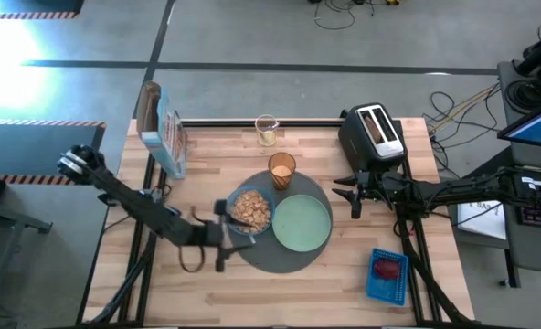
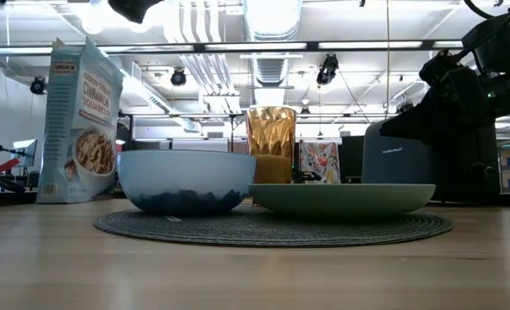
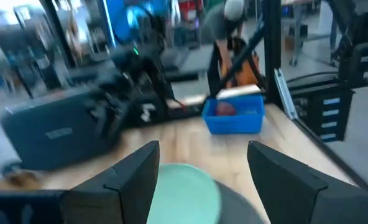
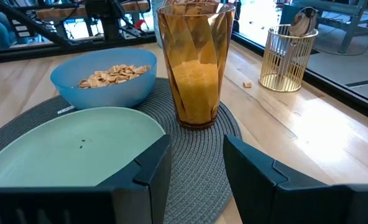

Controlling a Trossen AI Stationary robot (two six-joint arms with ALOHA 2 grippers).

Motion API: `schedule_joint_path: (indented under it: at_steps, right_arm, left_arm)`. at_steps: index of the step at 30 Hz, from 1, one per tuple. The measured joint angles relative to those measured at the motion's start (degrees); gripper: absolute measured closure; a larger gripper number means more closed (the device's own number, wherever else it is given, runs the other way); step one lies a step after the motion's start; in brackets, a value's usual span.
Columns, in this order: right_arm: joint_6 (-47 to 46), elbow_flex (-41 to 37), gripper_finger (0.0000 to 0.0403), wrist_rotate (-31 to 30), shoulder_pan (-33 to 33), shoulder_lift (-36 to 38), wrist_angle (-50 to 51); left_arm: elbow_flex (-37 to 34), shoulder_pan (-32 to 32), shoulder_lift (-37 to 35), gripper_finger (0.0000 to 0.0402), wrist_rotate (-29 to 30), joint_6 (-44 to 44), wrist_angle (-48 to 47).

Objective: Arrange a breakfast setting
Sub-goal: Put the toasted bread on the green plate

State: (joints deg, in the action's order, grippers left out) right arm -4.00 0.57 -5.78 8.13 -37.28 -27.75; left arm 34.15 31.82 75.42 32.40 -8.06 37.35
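Observation:
A round dark-grey mat [image 1: 287,258] lies mid-table. On it rest a blue bowl [image 1: 250,210] of brown cereal [image 4: 115,74], a pale-green plate [image 1: 302,222] and an amber tumbler [image 1: 281,170], which stands upright at the mat's far edge. My left gripper [image 1: 227,236] is open at the mat's left edge, beside the bowl, pointing level toward the table's right; nothing is between its fingers [image 3: 134,171]. My right gripper [image 1: 351,197] is open and holds nothing. It sits just right of the plate and points left at the tumbler [image 4: 196,62].
A black-and-silver toaster [image 1: 373,135] stands at the far right. A blue basket [image 1: 387,277] with red fruit [image 1: 388,268] sits near the right front corner. A cereal box [image 1: 165,137] stands far left, a gold wire holder [image 4: 288,59] at the far edge.

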Motion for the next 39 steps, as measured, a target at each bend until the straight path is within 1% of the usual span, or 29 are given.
schedule_joint_path:
  at_steps: [3, 5, 8, 10, 13, 14, 16, 19, 22, 26, 29, 32, 35, 39]
  right_arm:
    - [0.1, 0.0, 0.0268, 0.0, 0.0, 0.0, 0.0]
    - [0.0, 0.0, 0.0268, 0.0, 0.0, 0.0, 0.0]
    - [0.1, 0.0, 0.0268, 0.0, 0.0, 0.0, 0.0]
    - [0.0, 0.0, 0.0268, 0.0, 0.0, 0.0, 0.0]
    - [0.1, 0.0, 0.0268, 0.0, 0.0, 0.0, 0.0]
    - [0.0, 0.0, 0.0268, 0.0, 0.0, 0.0, 0.0]
    - [0.0, 0.0, 0.0268, 0.0, 0.0, 0.0, 0.0]
    - [0.0, 0.0, 0.0268, 0.0, 0.0, 0.0, 0.0]
    - [0.1, 0.0, 0.0268, 0.0, 0.0, 0.0, 0.0]
    - [0.0, 0.0, 0.0268, 0.0, 0.0, 0.0, 0.0]
    - [0.0, 0.0, 0.0268, 0.0, 0.0, 0.0, 0.0]
    - [0.1, 0.0, 0.0268, 0.0, 0.0, 0.0, 0.0]
    - [0.0, 0.0, 0.0268, 0.0, 0.0, 0.0, 0.0]
    - [0.0, 0.0, 0.0268, 0.0, 0.0, 0.0, 0.0]
  left_arm:
    - [-8.0, 0.0, -5.1, 0.0174, -0.2, -7.2, 7.9]
    - [-12.0, 0.0, -8.0, 0.0174, -0.1, -9.6, 11.1]
    - [-16.0, -0.4, -10.6, 0.0174, 1.1, -8.4, 12.2]
    - [-17.8, -0.7, -11.5, 0.0174, 2.4, -6.5, 12.9]
    - [-19.9, -0.8, -12.4, 0.0174, 2.8, -3.7, 13.9]
    - [-20.3, -0.8, -12.6, 0.0174, 3.4, -2.5, 14.3]
    - [-20.5, -0.8, -13.1, 0.0174, 6.4, 0.4, 14.6]
    - [-20.6, -1.1, -13.9, 0.0174, 11.0, 1.0, 14.7]
    - [-20.9, -1.1, -15.0, 0.0174, 10.0, -1.6, 14.5]
    - [-21.0, -1.2, -16.3, 0.0174, 9.1, -2.6, 14.6]
    - [-21.6, -1.2, -17.3, 0.0174, 10.6, -3.5, 14.6]
    - [-22.4, -1.2, -17.6, 0.0174, 13.3, -0.9, 14.3]
    - [-23.1, -1.2, -17.5, 0.0174, 13.7, 0.2, 14.3]
    - [-23.1, -1.2, -18.4, 0.0174, 13.6, -1.3, 14.4]
